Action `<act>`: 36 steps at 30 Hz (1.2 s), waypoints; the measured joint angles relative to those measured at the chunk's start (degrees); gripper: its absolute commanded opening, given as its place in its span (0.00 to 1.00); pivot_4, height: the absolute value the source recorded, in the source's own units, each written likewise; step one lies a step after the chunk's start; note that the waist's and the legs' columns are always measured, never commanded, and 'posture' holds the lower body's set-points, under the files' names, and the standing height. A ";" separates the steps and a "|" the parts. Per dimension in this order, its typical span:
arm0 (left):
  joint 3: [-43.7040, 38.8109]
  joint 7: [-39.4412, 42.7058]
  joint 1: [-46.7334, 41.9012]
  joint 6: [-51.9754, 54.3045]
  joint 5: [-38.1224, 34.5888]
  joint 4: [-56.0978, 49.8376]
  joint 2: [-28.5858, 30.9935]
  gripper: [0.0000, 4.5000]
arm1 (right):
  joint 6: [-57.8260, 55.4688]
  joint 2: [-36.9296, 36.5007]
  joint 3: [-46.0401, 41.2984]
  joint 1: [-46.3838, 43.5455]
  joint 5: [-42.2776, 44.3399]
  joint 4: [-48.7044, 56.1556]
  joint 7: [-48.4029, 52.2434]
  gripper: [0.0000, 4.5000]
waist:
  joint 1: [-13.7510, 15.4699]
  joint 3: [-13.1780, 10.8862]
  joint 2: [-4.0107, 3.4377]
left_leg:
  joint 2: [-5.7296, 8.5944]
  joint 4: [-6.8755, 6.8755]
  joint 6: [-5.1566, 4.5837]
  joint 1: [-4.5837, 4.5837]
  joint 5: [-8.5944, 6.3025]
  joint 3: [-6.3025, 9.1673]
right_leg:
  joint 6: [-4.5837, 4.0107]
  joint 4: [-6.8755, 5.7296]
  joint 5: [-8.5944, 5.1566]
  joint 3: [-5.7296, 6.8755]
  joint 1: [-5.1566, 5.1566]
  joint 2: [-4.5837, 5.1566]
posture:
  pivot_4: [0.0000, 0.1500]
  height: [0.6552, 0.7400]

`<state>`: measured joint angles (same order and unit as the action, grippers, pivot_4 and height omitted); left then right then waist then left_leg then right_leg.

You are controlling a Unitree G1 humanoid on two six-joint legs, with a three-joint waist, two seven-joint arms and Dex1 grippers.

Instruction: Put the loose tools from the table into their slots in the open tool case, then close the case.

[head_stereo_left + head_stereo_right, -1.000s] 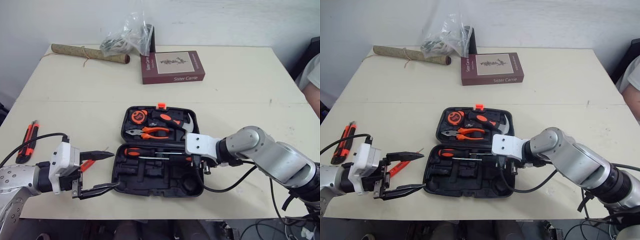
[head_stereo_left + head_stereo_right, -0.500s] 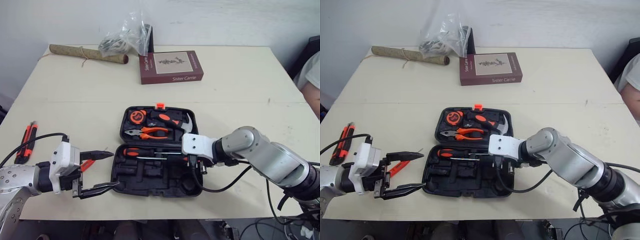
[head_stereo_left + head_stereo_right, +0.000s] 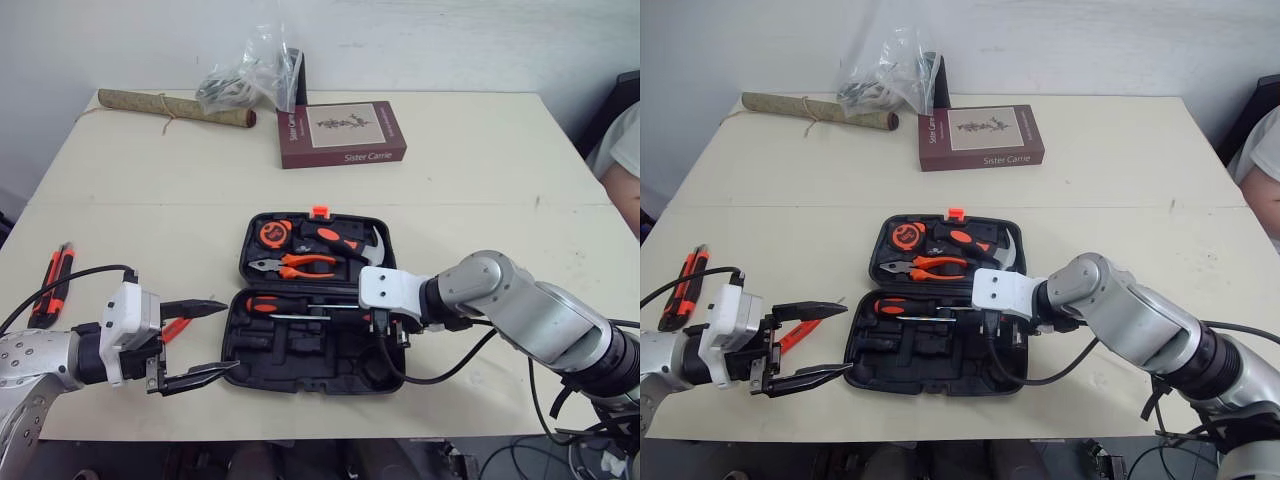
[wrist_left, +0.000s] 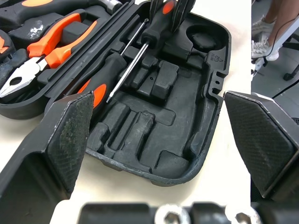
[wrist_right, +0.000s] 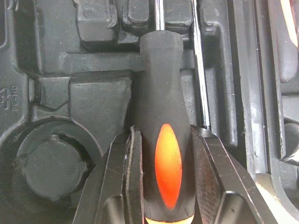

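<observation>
Gripping screwdriver (image 5: 161, 88) over tool case (image 3: 300, 352), right end effector (image 5: 163, 134), left end effector (image 3: 229, 337) spread wide

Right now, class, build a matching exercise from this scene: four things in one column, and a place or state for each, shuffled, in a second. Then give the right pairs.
1. book
2. pliers
3. left hand
4. right hand

A. open, at the left side of the case
B. shut on a screwdriver
C. flat on the far part of the table
D. in the case's far half

Pairs: 1-C, 2-D, 3-A, 4-B
</observation>
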<state>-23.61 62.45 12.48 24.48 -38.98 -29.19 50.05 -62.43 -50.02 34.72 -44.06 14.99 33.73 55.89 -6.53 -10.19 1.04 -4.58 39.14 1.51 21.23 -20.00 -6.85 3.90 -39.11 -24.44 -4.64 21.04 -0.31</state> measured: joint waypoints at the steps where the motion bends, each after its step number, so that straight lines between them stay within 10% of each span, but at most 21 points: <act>1: 0.00 -0.06 0.01 0.00 0.00 0.00 0.00 1.00 | 0.02 0.00 0.01 0.00 -0.05 0.00 0.03 0.22 | 0.00 0.00 0.00 | 0.00 0.00 0.00 0.00 0.00 0.00 | 0.00 0.00 0.00 0.00 0.00 0.00 | 1.00 1.00; 5: 0.00 -0.20 0.00 0.00 0.00 0.00 0.00 1.00 | 0.14 0.00 0.09 0.04 -0.52 -0.02 0.07 0.49 | 0.00 0.00 0.00 | 0.00 0.00 0.00 0.00 0.00 0.00 | 0.00 0.00 0.00 0.00 0.00 0.00 | 1.00 1.00; 17: -0.36 0.19 -0.07 -0.02 -0.01 0.33 0.01 1.00 | 0.93 -2.00 -4.48 0.82 5.91 -0.10 7.35 0.49 | 0.04 0.00 0.00 | 0.00 0.02 0.00 0.00 0.00 0.00 | 0.00 0.00 0.00 0.01 -0.02 0.00 | 1.00 1.00; 27: -0.57 0.19 0.12 -0.71 0.04 0.49 -0.23 1.00 | 16.45 1.61 -24.98 13.53 14.72 -7.24 12.43 0.49 | 0.21 0.05 0.10 | 0.00 0.02 -0.02 -0.14 0.00 0.08 | 0.00 0.17 0.00 0.05 -0.31 -0.07 | 1.00 1.00; 33: -0.24 0.36 -1.92 -2.13 0.43 1.49 -0.42 1.00 | 33.46 12.39 -23.67 20.90 13.24 -11.36 13.28 0.02 | 0.20 0.05 0.09 | 0.01 0.06 -0.02 -0.16 0.00 0.07 | 0.01 0.19 0.00 0.03 -0.35 -0.10 | 1.00 1.00; 36: 0.65 0.64 -2.58 -3.03 1.02 2.12 -0.53 1.00 | 40.29 16.56 -20.44 21.80 9.01 -15.52 12.43 0.02 | 0.19 0.06 0.10 | 0.01 0.07 -0.02 -0.17 0.00 0.08 | 0.01 0.16 0.00 0.04 -0.34 -0.10 | 1.00 1.00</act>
<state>-22.95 63.10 9.90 21.44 -37.96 -27.07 49.52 -22.14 -33.46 14.27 -22.26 24.00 18.21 68.32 -6.33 -10.14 1.14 -4.58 39.20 1.50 21.07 -19.99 -6.76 3.91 -38.95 -24.44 -4.60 20.69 -0.41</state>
